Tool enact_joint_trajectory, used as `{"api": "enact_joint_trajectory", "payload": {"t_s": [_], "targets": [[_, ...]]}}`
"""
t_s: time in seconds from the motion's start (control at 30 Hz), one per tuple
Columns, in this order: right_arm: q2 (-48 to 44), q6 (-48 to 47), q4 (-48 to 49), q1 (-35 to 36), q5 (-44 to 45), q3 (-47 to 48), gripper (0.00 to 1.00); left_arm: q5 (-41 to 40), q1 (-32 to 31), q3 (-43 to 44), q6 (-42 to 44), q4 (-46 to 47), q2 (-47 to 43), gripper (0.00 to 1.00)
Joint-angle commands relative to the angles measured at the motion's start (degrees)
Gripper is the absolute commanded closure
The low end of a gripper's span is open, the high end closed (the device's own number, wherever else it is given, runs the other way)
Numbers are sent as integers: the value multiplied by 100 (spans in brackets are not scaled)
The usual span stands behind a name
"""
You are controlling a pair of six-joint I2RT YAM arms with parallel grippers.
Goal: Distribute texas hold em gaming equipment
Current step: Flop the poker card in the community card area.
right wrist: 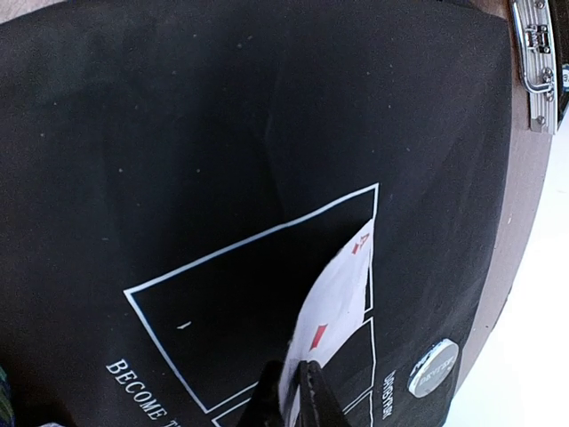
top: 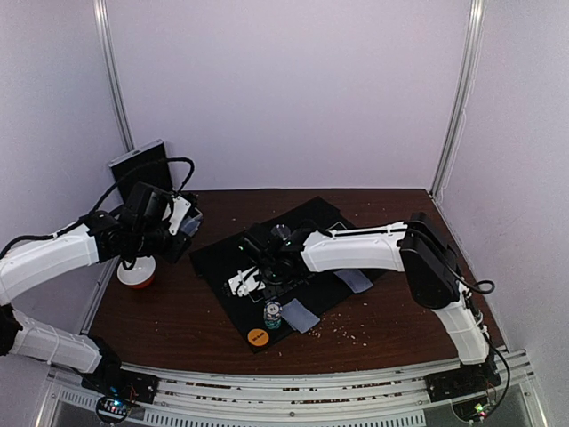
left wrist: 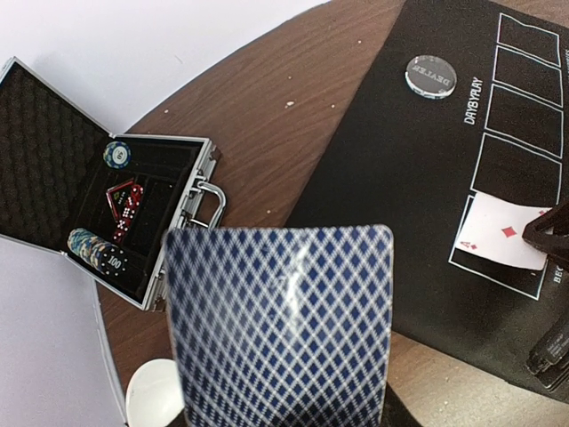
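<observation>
My left gripper (top: 180,222) hovers over the table's left side, shut on blue diamond-backed playing cards (left wrist: 280,325) that hide its fingers in the left wrist view. My right gripper (right wrist: 296,391) is low over the black mat (top: 222,258). It pinches a face-up ace of diamonds (right wrist: 336,298) whose far end rests in a white-outlined box; the same ace (left wrist: 502,240) shows in the left wrist view. Two face-down cards (top: 300,314) (top: 356,280), a chip stack (top: 272,316), an orange disc (top: 258,337) and a dealer button (left wrist: 430,76) lie on the mat.
The silver case (left wrist: 191,191) lies open at the back left, with chips and red dice inside. A red-and-white bowl (top: 138,273) stands under the left arm. Crumbs dot the brown table (top: 178,311) near its front. White walls close in on three sides.
</observation>
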Motion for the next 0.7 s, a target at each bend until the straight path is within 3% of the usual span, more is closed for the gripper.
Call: {"api": "enact_joint_trajectory", "payload": {"t_s": [0.0, 0.27, 0.67], "targets": [[-123, -25, -213, 63, -195, 83, 89, 26, 66, 15, 65, 234, -141, 60], [-281, -40, -296, 96, -317, 58, 82, 24, 75, 7, 99, 217, -154, 60], [-700, 14, -478, 107, -223, 55, 61, 34, 84, 5, 99, 163, -239, 60]]}}
